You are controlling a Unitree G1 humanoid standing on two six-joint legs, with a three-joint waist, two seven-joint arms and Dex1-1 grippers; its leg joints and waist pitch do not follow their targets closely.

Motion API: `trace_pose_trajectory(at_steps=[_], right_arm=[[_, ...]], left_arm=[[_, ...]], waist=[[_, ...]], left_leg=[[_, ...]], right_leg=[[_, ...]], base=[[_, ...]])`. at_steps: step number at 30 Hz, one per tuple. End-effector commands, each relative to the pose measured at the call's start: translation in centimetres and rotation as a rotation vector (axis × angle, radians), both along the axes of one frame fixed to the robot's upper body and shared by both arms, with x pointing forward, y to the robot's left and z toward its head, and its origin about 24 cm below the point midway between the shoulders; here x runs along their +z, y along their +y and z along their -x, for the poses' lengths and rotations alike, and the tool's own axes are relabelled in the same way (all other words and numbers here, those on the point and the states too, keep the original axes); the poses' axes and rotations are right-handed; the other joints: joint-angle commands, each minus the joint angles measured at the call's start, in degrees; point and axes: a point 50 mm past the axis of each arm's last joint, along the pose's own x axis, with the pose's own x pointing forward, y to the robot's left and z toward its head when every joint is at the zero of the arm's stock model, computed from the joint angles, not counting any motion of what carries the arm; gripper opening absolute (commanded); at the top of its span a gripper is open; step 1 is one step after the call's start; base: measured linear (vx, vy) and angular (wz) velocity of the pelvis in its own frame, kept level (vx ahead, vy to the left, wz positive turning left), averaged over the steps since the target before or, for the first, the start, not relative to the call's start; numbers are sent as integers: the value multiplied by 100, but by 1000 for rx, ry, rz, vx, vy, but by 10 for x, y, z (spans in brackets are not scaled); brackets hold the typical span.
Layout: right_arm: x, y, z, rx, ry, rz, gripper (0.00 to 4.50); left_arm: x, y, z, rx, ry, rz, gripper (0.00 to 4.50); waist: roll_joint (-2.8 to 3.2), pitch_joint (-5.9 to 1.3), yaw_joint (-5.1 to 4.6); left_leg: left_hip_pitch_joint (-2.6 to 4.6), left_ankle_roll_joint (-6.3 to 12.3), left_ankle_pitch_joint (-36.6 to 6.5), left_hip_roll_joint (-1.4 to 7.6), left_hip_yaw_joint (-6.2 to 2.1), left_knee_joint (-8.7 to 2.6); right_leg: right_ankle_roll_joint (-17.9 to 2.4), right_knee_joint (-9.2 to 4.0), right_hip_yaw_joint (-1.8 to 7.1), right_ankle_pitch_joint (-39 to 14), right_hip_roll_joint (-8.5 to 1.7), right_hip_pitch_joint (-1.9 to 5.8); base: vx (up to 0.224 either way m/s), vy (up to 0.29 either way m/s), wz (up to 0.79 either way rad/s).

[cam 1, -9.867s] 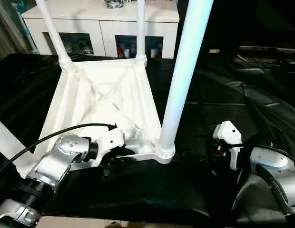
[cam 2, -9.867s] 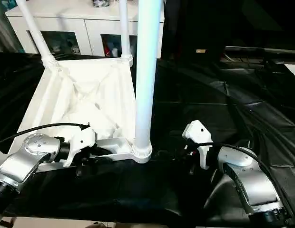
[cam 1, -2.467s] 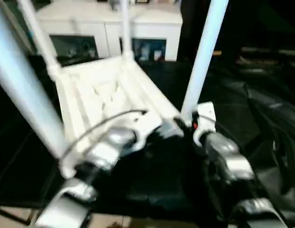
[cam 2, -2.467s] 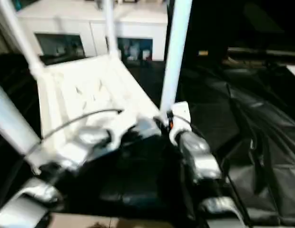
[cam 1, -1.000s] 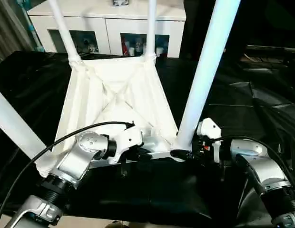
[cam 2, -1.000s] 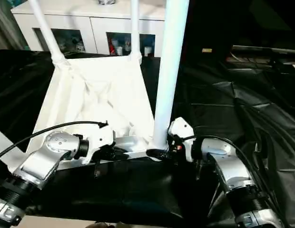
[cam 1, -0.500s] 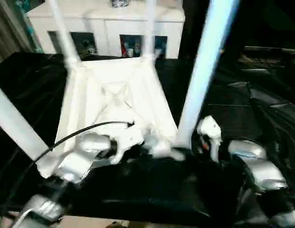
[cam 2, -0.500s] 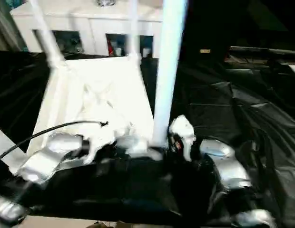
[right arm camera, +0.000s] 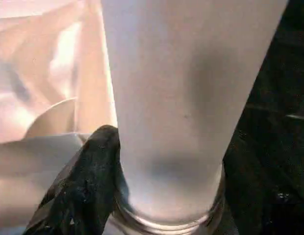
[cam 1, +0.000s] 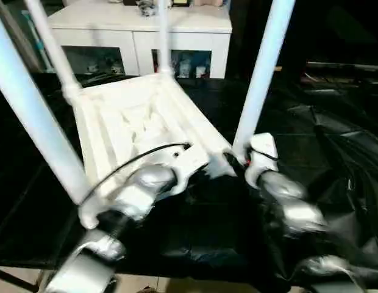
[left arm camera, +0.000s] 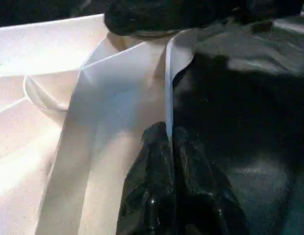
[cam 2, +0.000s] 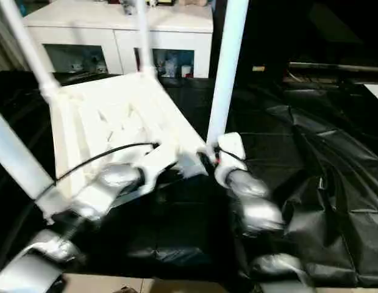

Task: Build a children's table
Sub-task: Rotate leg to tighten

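The children's table (cam 1: 140,122) lies upside down on a black sheet (cam 1: 323,152), with its ribbed underside facing up and all four legs standing in the corner sockets. It sits toward the left side of the sheet, in front of a white cabinet (cam 1: 140,30). The left gripper (left arm camera: 169,142) has its two black fingers pressed together on the thin rim of the table top, at the near edge, so it is pinching the rim. The right gripper (right arm camera: 142,196) is at the bottom of the near right leg (cam 1: 262,73), just above its socket. One black finger (right arm camera: 88,181) lies against the leg's side; the other finger is on the opposite side, dark against the black sheet, so I cannot tell if it squeezes the leg or only rests beside it. The table looks like hollow plastic, so it is probably light and stiff, but smooth and a bit slippery. The rim is thin and might bend, so the thick corner or the low part of a leg seems the best place to hold. The long legs could make it tip if it is lifted by one side. The tops of the legs are cut off. The arms are blurry, and the near left socket is hard to make out.
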Motion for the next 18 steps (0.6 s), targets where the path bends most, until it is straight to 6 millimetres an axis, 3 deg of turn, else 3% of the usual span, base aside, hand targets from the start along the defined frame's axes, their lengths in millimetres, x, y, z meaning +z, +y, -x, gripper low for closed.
trace_pose_trajectory(at_steps=[1,3,4,8,14,15,18], right_arm=[[-15,8,8,33,62,-7,265],[-10,13,10,80,18,-60,265],[-10,13,10,80,18,-60,321],[3,9,6,144,-51,-70,363],[15,0,11,367,-72,-53,375],[19,-7,18,495,-74,-14,375],[22,-19,26,621,-60,30,375]], left_arm=[[-4,9,-5,90,-18,-7,0],[-3,9,-4,79,-23,-7,0],[-3,9,-4,79,-23,-7,0],[0,12,-3,30,-31,6,0],[3,18,6,-60,-9,9,0],[4,22,11,-115,5,6,0],[5,29,17,-173,27,1,0]], waist=[[-47,-285,-34],[-58,-291,-17],[-60,-292,-6],[-85,-297,-10],[-112,-295,-4],[-100,-298,-5],[-82,-301,12]], left_leg=[[125,-108,-1447,390,-252,-499],[123,-17,-1336,390,-235,-484],[117,28,-1294,388,-228,-476],[85,136,-1182,391,-230,-477],[69,245,-1055,412,-228,-463],[65,297,-1014,406,-216,-451],[70,381,-932,423,-207,-437]], right_leg=[[-963,-524,284,-1372,-546,115],[-988,-522,286,-1190,-559,127],[-993,-526,287,-1179,-566,133],[-989,-522,273,-1224,-560,149],[-1044,-510,264,-1127,-557,179],[-1067,-498,270,-1020,-551,156],[-1149,-465,272,-750,-538,155]], base=[[0,0,0],[0,0,0],[0,0,0],[0,0,0],[0,0,0],[0,0,0],[0,0,0]])
